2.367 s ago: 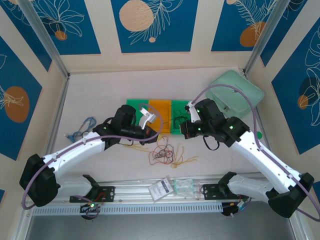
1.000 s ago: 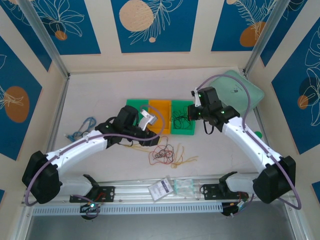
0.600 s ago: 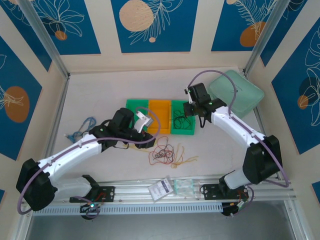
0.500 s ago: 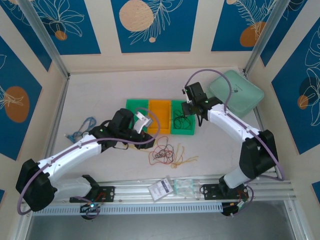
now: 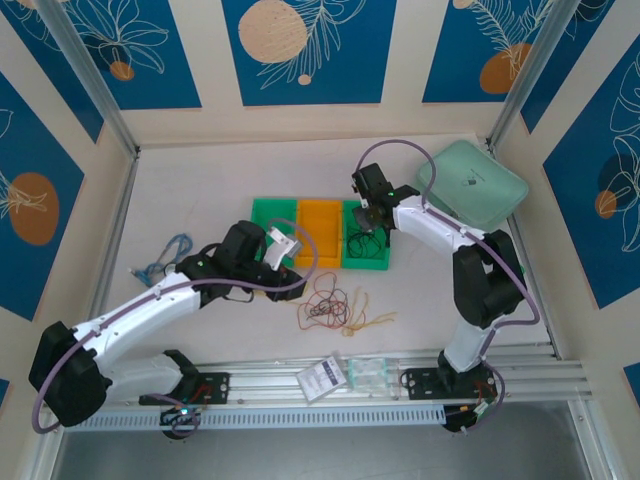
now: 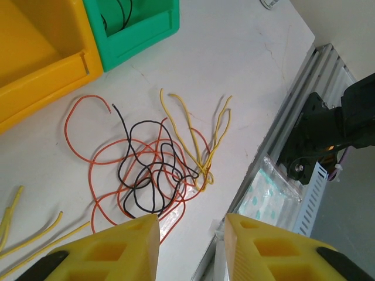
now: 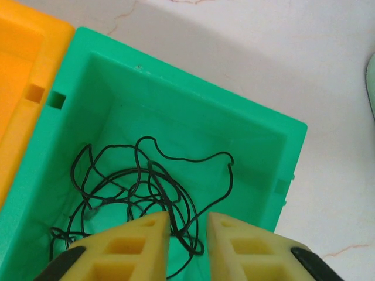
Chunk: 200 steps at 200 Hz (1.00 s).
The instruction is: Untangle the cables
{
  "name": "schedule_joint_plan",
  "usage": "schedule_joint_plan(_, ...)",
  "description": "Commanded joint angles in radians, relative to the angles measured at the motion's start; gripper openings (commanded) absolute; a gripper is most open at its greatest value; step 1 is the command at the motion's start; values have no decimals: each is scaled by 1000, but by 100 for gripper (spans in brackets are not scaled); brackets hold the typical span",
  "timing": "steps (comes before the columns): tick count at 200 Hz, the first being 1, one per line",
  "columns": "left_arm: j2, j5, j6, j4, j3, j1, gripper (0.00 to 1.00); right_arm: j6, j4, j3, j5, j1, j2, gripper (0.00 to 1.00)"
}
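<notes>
Top external view gives the layout: the cables lie as a loose tangle on the table, just on the arm-base side of a row of three bins, green, orange bin, green. The tangle is wider than it is deep, its long axis running left to right, thin yellow ends trailing off at the right. The left gripper hangs near the tangle, over the near edge of the left-hand bins; the right gripper is over the right-hand green bin.

Left wrist view resolves what the overhead cannot: red loops with a black wire woven through them; yellow strands gathered at one point and fanning out from it; loose yellow pieces lying apart from the tangle. Its jaws stand apart, nothing between them.

Right wrist view shows the bin's inside: thin black wires coiled on its floor. The jaws are narrowly apart, a strand crossing the gap; whether it touches them I cannot tell.
</notes>
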Motion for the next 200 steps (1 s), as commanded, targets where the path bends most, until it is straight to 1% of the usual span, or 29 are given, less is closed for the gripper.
schedule_joint_plan(1,-21,-15,6,-19,-23,11,34,26,-34,9,10,4,-75,28)
schedule_joint_plan(15,-15,-21,1,-15,-33,10,33,37,-54,-6,-5,5,-133,28)
schedule_joint_plan(31,-8,-34,-5,-21,-49,11,31,64,-108,-22,-72,16,-207,28)
schedule_joint_plan(44,-5,-39,-12,-23,-69,11,31,89,-152,-52,-167,35,-273,28)
schedule_joint_plan(56,-7,-42,-18,-22,-88,11,31,117,-199,-89,-294,49,-330,28)
schedule_joint_plan(64,-9,-42,-23,-21,-101,12,31,138,-212,-128,-370,69,-367,28)
schedule_joint_plan(75,-14,-43,-29,-16,-116,11,31,158,-209,-196,-444,111,-435,28)
schedule_joint_plan(97,-16,-50,-35,-5,-137,10,31,244,-200,-315,-508,191,-527,28)
schedule_joint_plan(112,-8,-39,-44,14,-149,12,31,301,-166,-386,-517,232,-560,28)
schedule_joint_plan(134,11,-19,-58,52,-161,10,31,319,-93,-447,-515,284,-558,27)
schedule_joint_plan(149,21,-10,-63,65,-164,11,31,313,-38,-456,-523,305,-533,26)
schedule_joint_plan(188,16,-12,-72,77,-171,12,31,293,46,-432,-571,309,-420,26)
schedule_joint_plan(200,13,-15,-74,77,-174,10,31,289,55,-424,-565,307,-376,26)
